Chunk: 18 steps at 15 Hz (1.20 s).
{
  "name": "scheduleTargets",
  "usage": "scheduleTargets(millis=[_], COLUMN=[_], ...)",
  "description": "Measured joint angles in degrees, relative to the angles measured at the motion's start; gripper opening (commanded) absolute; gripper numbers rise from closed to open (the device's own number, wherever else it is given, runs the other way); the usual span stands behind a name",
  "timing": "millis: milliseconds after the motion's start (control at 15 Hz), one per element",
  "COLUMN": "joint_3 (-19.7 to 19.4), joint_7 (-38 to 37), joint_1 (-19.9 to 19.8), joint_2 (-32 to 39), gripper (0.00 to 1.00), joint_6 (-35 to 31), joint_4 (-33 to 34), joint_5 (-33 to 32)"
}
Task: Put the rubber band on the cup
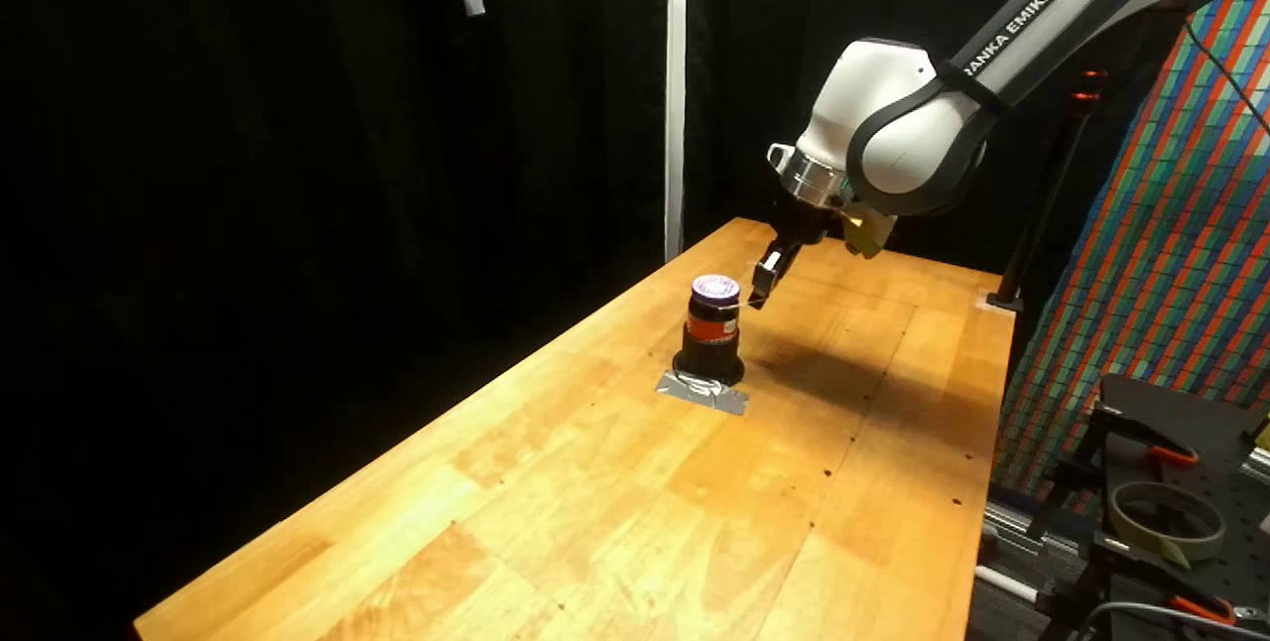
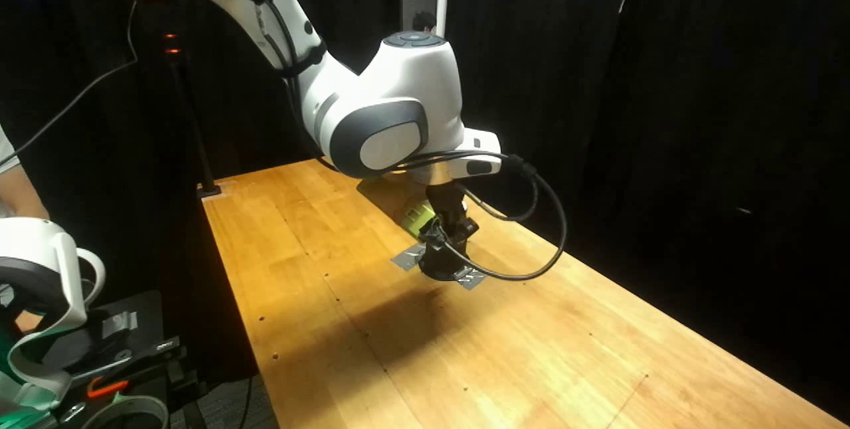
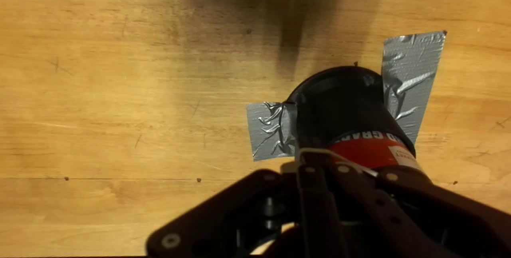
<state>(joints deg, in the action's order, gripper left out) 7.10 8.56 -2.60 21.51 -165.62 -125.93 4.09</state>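
Gripper (image 1: 760, 296) nearly closed, apparently pinching rubber band (image 3: 319, 151).

Arm (image 1: 898, 130) hung low, gripper (image 1: 760, 296) pointed down at a slant

The forearm (image 1: 1012, 31) sloped downward in both exterior views, meeting the white wrist (image 2: 425, 84). Below it, in an exterior view, the gripper tilted off vertical. In the wrist view its linkage bars (image 3: 221, 210) leaned inward, jaws close together.
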Motion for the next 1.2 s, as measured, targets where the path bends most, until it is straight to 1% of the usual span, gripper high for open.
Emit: scheduleTargets(millis=[133, 200, 333, 533, 667, 867, 1000, 1200], joint_3=[3.3, 5.7, 11.9, 22.4, 28.4, 35.9, 39.8, 44.3], joint_7=[2.8, 4.6, 8.9, 14.2, 16.4, 18.7, 19.8, 20.3], joint_1=[-2.8, -4.8, -10.1, -19.7, -25.5, -33.1, -37.5, -43.2], joint_2=[-0.1, -0.1, -0.1, 0.7, 1.9, 4.5, 6.5, 9.2], gripper=[0.0, 0.0, 0.0, 0.0, 0.0, 0.0, 0.0, 0.0], joint_6=[-4.2, -6.0, -9.3, -14.1, -17.4, -22.1, -24.9, -27.3], joint_4=[-2.1, -3.0, -4.4, -5.9, -6.7, -8.0, -9.0, -10.6], joint_5=[3.3, 5.1, 9.5, 14.3, 14.8, 14.5, 13.6, 11.0])
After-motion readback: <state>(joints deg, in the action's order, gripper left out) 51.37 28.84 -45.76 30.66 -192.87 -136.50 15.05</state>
